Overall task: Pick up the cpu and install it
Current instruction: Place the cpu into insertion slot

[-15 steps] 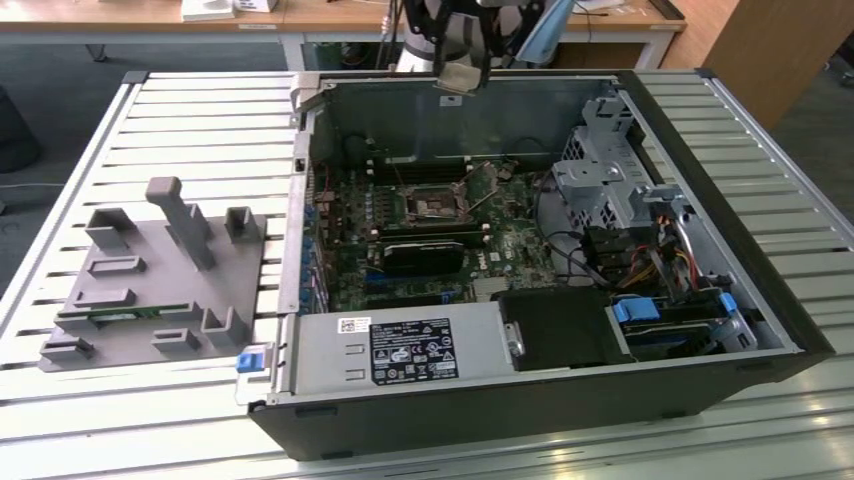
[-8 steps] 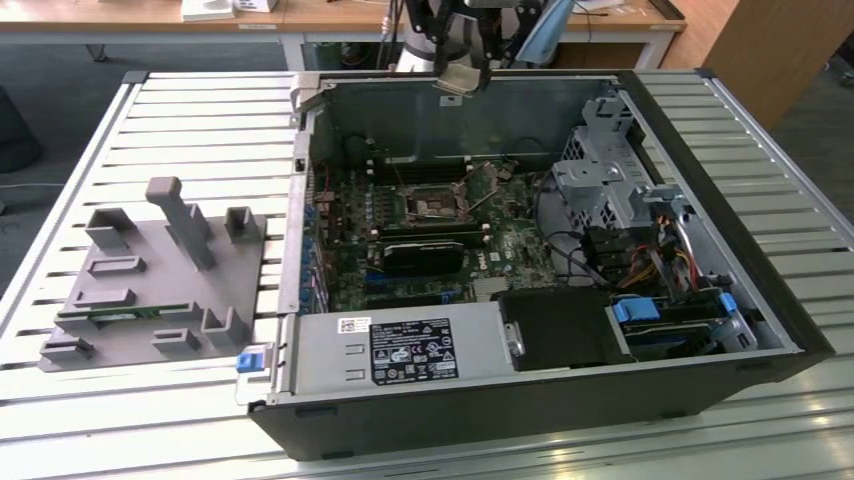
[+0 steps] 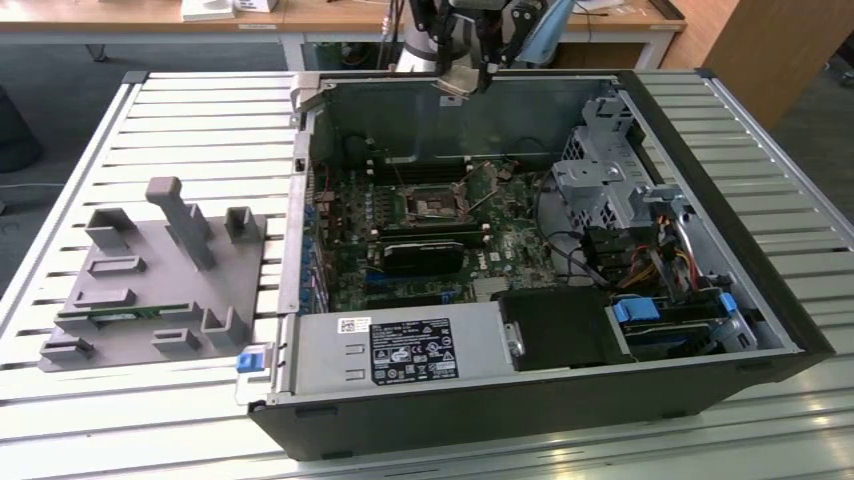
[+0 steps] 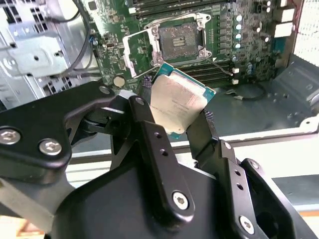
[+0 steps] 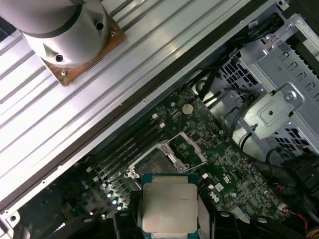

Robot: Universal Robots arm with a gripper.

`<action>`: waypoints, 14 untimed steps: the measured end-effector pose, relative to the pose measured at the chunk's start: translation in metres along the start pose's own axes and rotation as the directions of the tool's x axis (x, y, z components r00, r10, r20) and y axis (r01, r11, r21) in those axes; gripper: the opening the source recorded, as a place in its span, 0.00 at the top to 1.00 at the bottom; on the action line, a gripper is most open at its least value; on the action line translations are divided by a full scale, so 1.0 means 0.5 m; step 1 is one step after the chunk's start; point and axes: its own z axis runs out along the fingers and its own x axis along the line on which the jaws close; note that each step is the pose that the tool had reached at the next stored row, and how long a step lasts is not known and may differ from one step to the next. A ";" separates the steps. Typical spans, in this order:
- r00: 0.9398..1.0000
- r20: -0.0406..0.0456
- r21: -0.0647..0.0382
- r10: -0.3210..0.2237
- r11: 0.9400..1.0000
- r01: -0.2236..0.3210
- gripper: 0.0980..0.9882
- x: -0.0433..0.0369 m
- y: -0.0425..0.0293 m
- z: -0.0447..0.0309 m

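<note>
The cpu [image 4: 180, 101], a small square chip with a silver-grey top and thin green rim, hangs in the air between my gripper's [image 4: 172, 113] black fingers [image 4: 149, 137], which are shut on its two edges. In the first wrist view the cpu [image 5: 168, 206] sits level above the green motherboard, short of the socket [image 5: 155, 162]. The socket [image 4: 179, 40] lies uncovered with its metal bracket [image 4: 135, 50] swung aside. In the exterior view my gripper [image 3: 465, 82] holds the cpu [image 3: 454, 86] high over the far wall of the open computer case, well above the socket [image 3: 430, 206].
A silver drive cage [image 3: 603, 178] and cables fill the case toward the exterior view's right. The power supply [image 3: 400, 350] lies along the near side. A grey tray [image 3: 147, 285] with a green memory stick [image 3: 120, 318] rests on the slatted table. The arm's base [image 5: 70, 35] stands behind the case.
</note>
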 end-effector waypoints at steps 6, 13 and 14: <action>0.995 0.007 -0.001 0.104 0.995 -0.104 0.51 0.000 0.000 0.002; 0.984 0.011 -0.002 0.176 0.984 -0.176 0.51 0.004 -0.003 0.004; 0.983 0.012 -0.002 0.185 0.983 -0.185 0.51 0.005 -0.004 0.004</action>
